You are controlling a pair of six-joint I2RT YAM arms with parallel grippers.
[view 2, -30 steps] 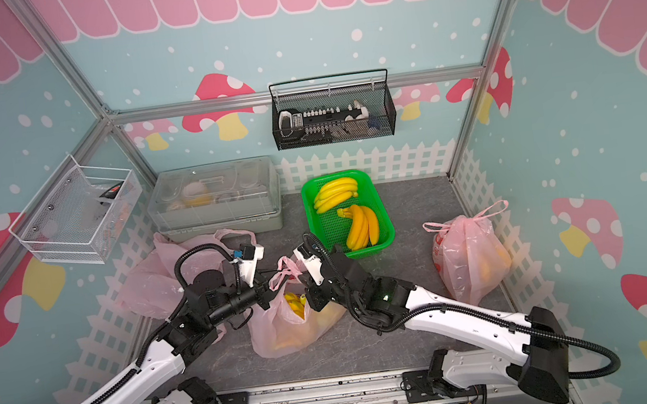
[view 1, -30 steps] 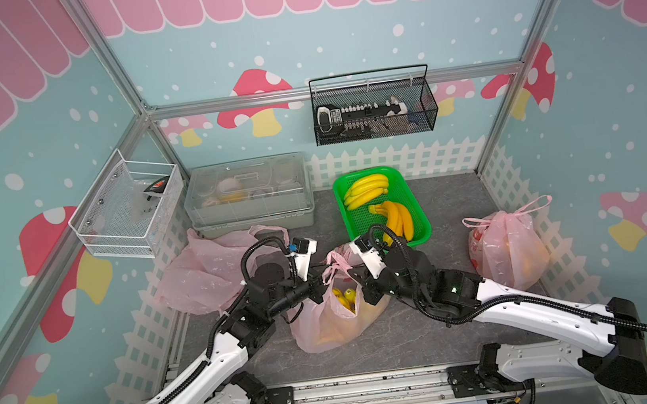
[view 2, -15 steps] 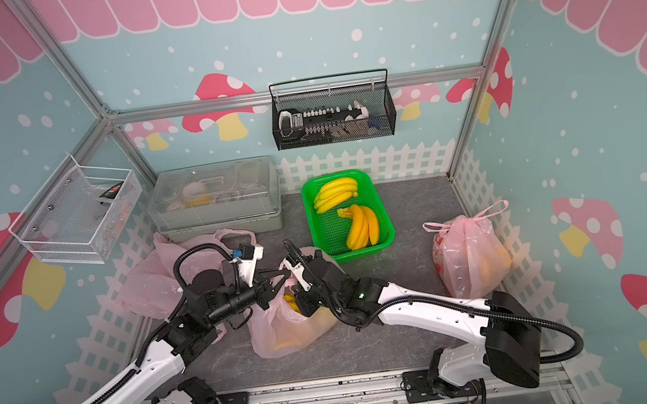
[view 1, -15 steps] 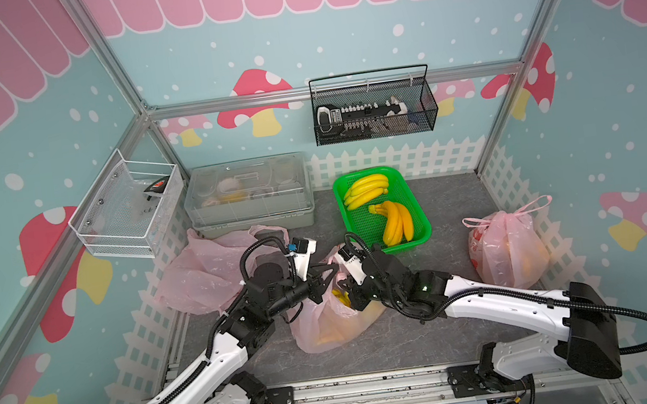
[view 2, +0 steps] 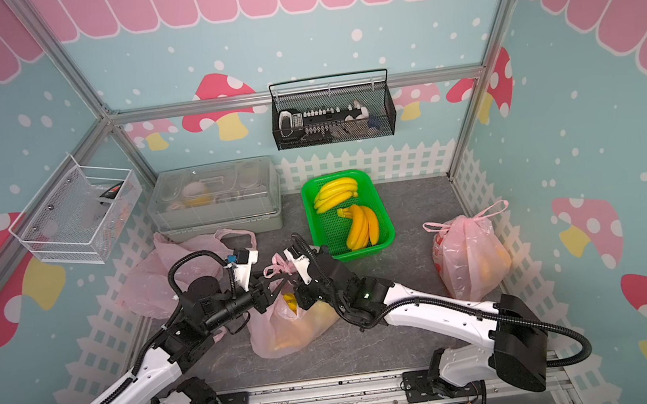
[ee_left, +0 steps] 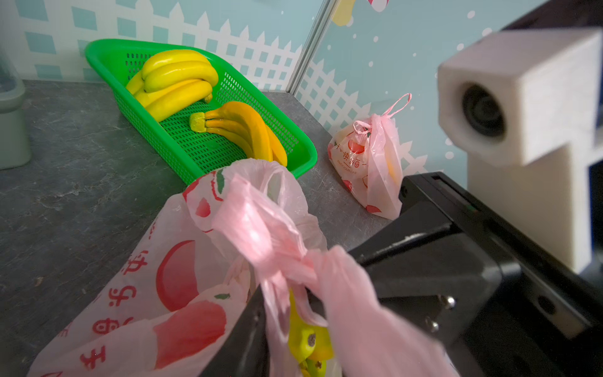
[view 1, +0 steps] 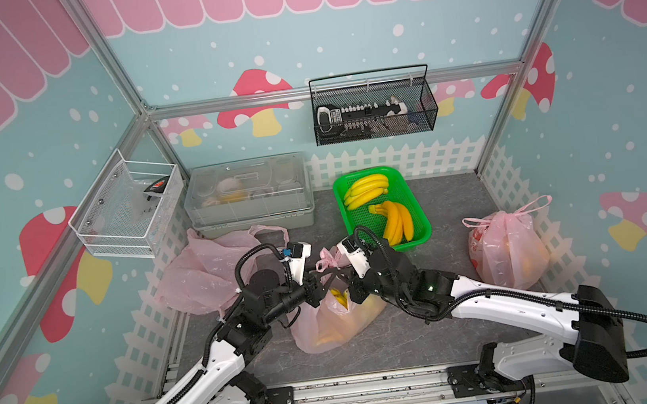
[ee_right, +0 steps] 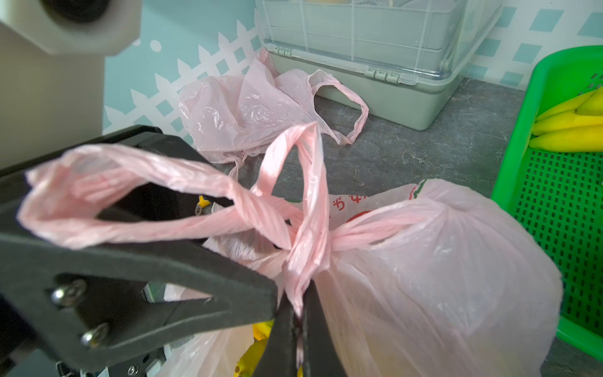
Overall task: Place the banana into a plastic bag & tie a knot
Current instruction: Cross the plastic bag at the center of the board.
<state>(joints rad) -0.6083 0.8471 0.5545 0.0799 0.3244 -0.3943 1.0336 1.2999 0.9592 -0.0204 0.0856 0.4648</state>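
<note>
The pink plastic bag (view 1: 335, 322) (view 2: 295, 330) sits mid-table with a yellow banana (view 1: 339, 297) (ee_right: 257, 346) inside. Its two handles are crossed into a loose twist (ee_right: 300, 228) above the mouth. My right gripper (view 1: 348, 285) (ee_right: 298, 313) is shut on one handle strand just below that twist. My left gripper (view 1: 316, 284) (view 2: 267, 290) faces it from the other side. Its jaws stand apart, and the other handle loop (ee_right: 98, 196) is draped around a finger (ee_right: 156, 274). In the left wrist view, one black finger (ee_left: 243, 336) rests against the bag beside the banana (ee_left: 303, 342).
A green basket (view 1: 421, 237) with two banana bunches stands just behind the right gripper. A knotted, filled pink bag (view 1: 505, 248) is at the right, and loose empty bags (view 1: 205, 274) lie at the left. A clear-lidded box (view 1: 248, 195) sits against the back wall.
My left gripper's jaws have opened from shut. The right gripper has moved a little left and closer to the left gripper, still holding the handle.
</note>
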